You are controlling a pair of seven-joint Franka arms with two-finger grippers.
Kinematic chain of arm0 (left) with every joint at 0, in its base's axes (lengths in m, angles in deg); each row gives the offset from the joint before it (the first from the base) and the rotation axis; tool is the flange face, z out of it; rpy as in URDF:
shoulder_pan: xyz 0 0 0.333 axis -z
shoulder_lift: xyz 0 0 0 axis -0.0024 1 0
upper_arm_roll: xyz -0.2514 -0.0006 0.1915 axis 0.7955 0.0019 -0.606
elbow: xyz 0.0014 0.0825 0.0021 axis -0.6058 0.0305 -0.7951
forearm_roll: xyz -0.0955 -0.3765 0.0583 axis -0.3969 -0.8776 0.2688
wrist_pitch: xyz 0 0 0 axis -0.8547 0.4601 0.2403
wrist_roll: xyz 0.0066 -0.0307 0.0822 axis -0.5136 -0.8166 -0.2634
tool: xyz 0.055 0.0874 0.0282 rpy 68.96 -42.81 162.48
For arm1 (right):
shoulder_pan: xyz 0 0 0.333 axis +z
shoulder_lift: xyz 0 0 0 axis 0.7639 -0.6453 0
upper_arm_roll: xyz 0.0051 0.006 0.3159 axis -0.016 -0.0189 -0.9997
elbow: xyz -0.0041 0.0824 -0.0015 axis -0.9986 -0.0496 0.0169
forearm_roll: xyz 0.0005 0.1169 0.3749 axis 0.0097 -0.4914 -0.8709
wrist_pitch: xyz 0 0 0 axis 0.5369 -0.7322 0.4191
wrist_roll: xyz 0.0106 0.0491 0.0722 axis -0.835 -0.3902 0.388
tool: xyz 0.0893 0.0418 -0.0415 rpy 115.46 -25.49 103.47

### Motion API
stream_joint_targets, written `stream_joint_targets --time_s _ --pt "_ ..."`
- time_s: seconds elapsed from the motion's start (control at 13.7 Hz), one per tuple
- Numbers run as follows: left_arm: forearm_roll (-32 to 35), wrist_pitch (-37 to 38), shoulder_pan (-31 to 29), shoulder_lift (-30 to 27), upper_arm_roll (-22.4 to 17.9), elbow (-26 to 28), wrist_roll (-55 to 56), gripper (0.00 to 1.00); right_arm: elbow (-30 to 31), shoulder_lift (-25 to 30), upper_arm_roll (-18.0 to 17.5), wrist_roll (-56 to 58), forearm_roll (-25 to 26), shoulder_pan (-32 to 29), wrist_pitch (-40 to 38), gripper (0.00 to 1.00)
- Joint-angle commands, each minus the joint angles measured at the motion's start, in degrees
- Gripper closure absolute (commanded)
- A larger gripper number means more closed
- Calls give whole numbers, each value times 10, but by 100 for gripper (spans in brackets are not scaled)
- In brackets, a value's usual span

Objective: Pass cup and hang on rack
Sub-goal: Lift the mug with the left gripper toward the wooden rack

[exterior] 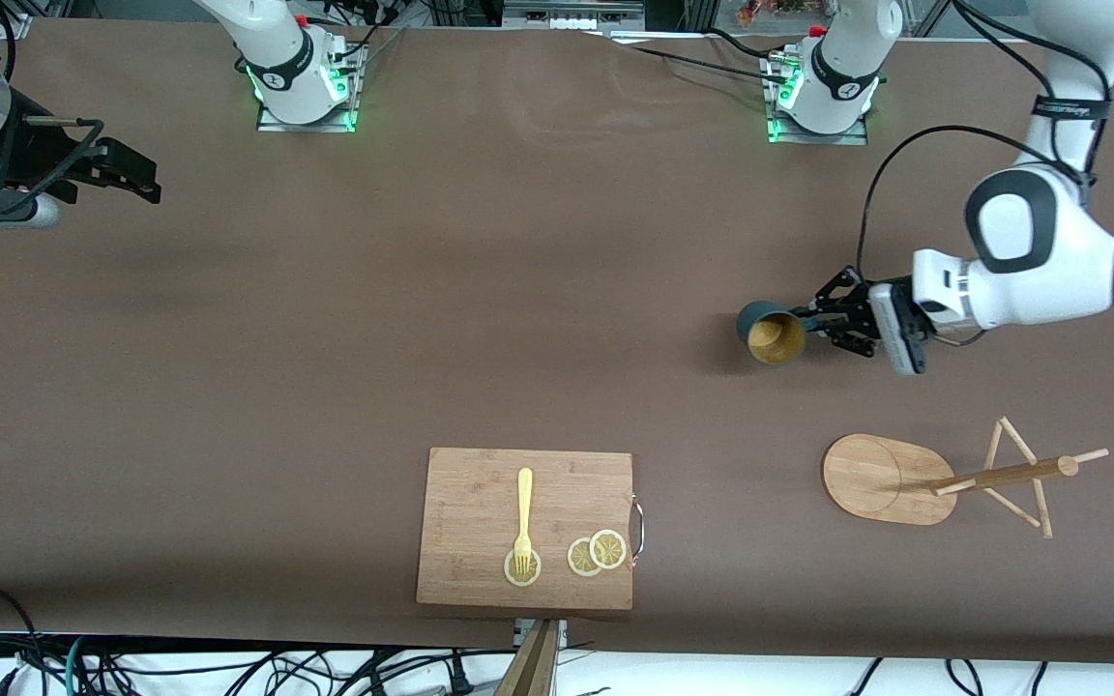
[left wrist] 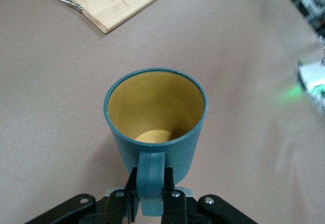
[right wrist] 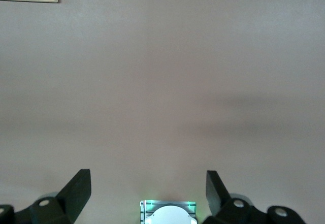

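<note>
The dark teal cup (exterior: 770,331) with its tan-yellow inside hangs in the air over the brown table, partly tilted, toward the left arm's end. My left gripper (exterior: 811,320) is shut on its loop handle; in the left wrist view the fingers (left wrist: 175,193) clamp the handle (left wrist: 151,176) of the cup (left wrist: 155,116). The wooden rack (exterior: 944,478) stands nearer the front camera than the cup, its pole and pegs leaning toward the left arm's end. My right gripper (exterior: 136,179) is open and empty, waiting high over the right arm's end; its view shows its fingers (right wrist: 76,188) over mostly bare table.
A bamboo cutting board (exterior: 480,503) with a yellow fork (exterior: 523,517) and lemon slices (exterior: 597,552) lies at the table's front middle. Its corner shows in the left wrist view (left wrist: 109,0). The arm bases (exterior: 301,72) stand along the table's back edge.
</note>
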Motion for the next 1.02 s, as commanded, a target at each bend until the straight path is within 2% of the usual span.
stream_joint_targets --time_s 0.0,0.29,0.44,0.66,0.8,0.95 --pt "14 96 -45 20 6 -61 124 100 7 7 -3 6 -11 -8 4 0" --pt "-10 175 -102 38 7 -92 256 100 8 7 -3 6 -11 -8 4 0" --pt "-44 239 -125 86 6 -144 297 100 8 7 -3 6 -11 -8 4 0" --pt "-73 281 -161 148 6 -221 339 100 8 7 -3 6 -11 -8 4 0" --pt "-150 281 -180 171 5 -222 360 100 8 7 -3 6 -11 -8 3 0" --pt "-199 283 -210 193 6 -224 393 100 8 7 -3 6 -11 -8 3 0"
